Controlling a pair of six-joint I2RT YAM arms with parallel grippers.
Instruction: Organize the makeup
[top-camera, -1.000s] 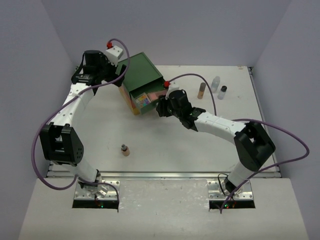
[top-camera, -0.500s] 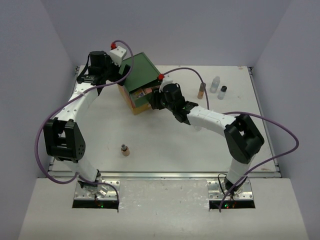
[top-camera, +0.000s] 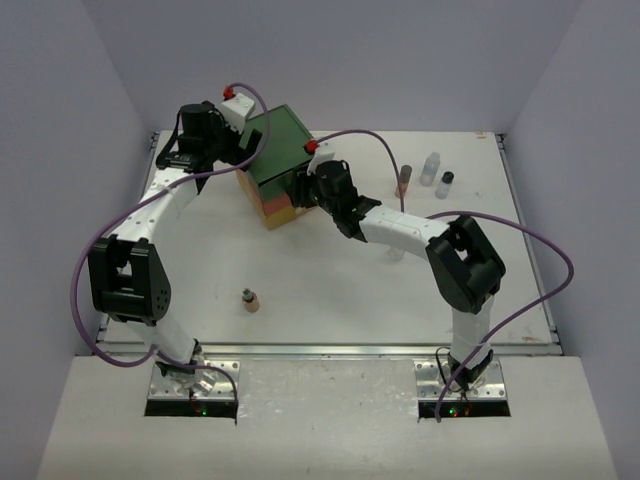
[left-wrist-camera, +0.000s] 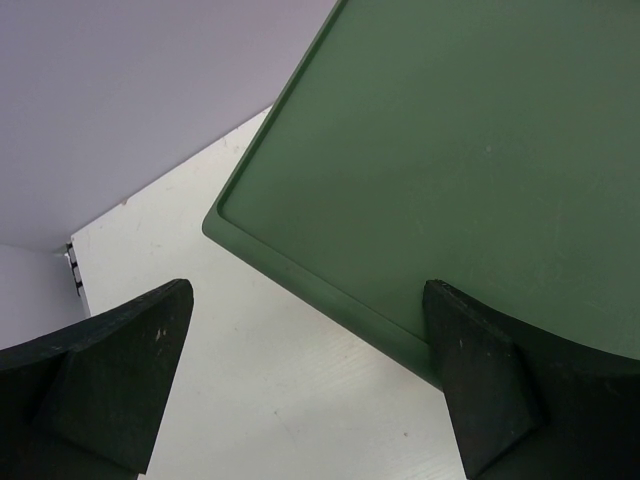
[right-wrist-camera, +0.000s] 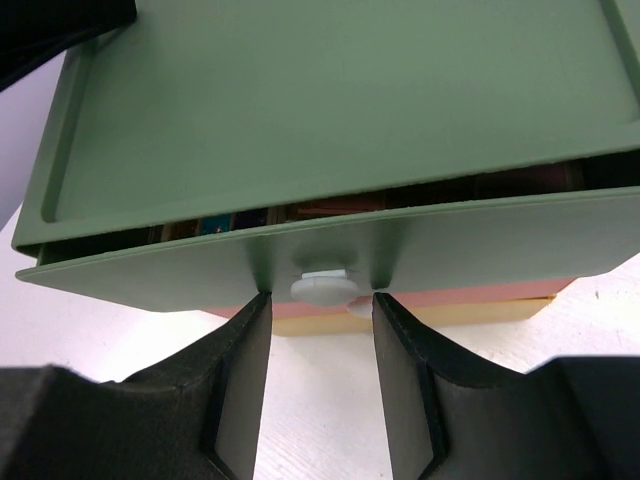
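Left arm (top-camera: 160, 205): stretched far forward, wrist angled right.
Left gripper (left-wrist-camera: 307, 290): jaws spread wide.
Right arm (top-camera: 400, 228): reaching forward and left.
Right gripper (right-wrist-camera: 320, 300): jaws partly apart, seemingly clamping nothing.

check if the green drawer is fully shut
Not quite: nearly shut. In the right wrist view the drawer sits slightly out from the box top, with a thin gap showing palettes inside.

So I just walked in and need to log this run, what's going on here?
The right gripper has its fingers either side of the white knob on the green top drawer of the three-drawer box; the drawer is open only a slit. The left gripper is wide open at the box's back corner. On the table, three bottles and one small bottle sit loose.
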